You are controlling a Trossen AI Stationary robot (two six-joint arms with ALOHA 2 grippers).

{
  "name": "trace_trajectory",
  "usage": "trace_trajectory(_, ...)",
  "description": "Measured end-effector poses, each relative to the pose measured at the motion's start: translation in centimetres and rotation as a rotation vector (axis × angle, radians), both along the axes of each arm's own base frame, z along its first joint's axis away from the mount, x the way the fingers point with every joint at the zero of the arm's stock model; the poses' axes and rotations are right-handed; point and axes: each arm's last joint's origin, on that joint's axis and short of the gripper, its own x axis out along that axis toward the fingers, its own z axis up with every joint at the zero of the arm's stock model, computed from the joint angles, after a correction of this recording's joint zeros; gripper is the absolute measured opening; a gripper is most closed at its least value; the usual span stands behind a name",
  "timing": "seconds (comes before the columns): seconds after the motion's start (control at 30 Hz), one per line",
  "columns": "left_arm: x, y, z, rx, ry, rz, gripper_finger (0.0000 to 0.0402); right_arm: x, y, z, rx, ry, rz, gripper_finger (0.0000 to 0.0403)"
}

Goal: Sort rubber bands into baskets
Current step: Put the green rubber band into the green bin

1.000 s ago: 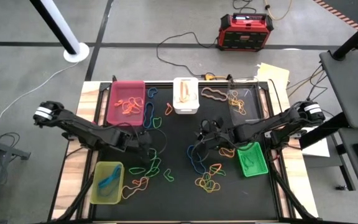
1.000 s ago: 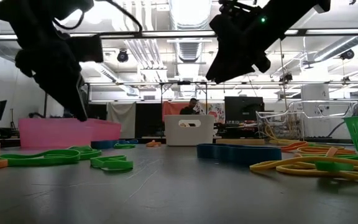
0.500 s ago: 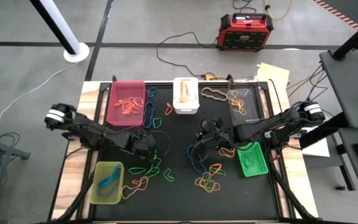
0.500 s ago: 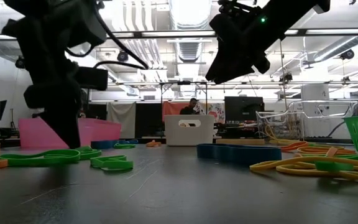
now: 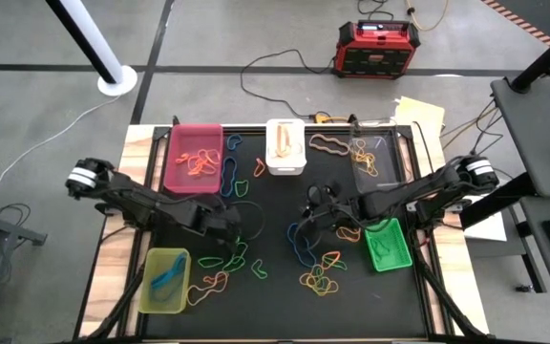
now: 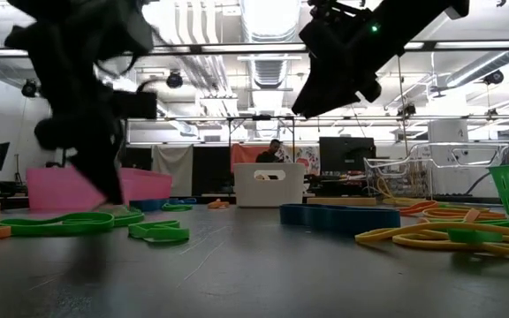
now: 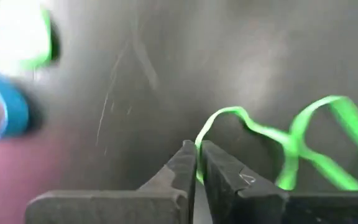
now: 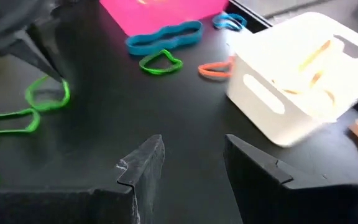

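**Inspector:** Orientation of the green rubber band point(image 7: 278, 146) at your left arm, please.

**Operator:** It lies flat on the black table point(image 5: 275, 287), a wavy loop whose long axis trails away from my left gripper point(image 7: 196, 163) toward the mat's front edge. One end of it sits right at the fingertips.

**Inspector:** Finger state on that side?

**Operator:** The left fingers point(image 7: 179, 168) are pressed together with only a hairline between them, and the near end of the green loop is pinched in that gap. From above, that gripper point(image 5: 232, 222) is low over the mat, just in front of the pink basket point(image 5: 194, 158).

**Inspector:** And the right arm?

**Operator:** My right gripper point(image 8: 188, 158) hovers above the mat near the centre, fingers spread wide with nothing between them, facing the white basket point(image 8: 303, 74).

**Inspector:** Remaining items?

**Operator:** Other rubber bands point(image 5: 318, 277) are scattered across the mat in several colours. The yellow-green basket point(image 5: 165, 280) holds a blue one at the front left, the bright green basket point(image 5: 387, 245) sits beside the right arm, and the clear basket point(image 5: 370, 153) is at the back right.
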Motion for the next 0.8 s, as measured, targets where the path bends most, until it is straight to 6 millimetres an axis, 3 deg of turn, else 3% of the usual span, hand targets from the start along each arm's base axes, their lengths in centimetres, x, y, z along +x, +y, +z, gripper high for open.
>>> trace_trajectory(0.23,1.8,-0.4,3.7,0.031,-0.223,-0.146,0.0,2.7,1.2,-1.7,-0.033,-0.068,0.212,0.0167)
trace_trajectory(0.4,3.2,-0.6,5.7,0.101,-0.284,-0.181,0.0,5.0,1.4,-3.3,-0.027,-0.137,0.28,0.0167)
trace_trajectory(0.8,4.3,-0.7,7.2,0.175,-0.327,-0.217,0.0,8.9,1.4,-4.0,0.01,-0.126,0.364,0.0166)
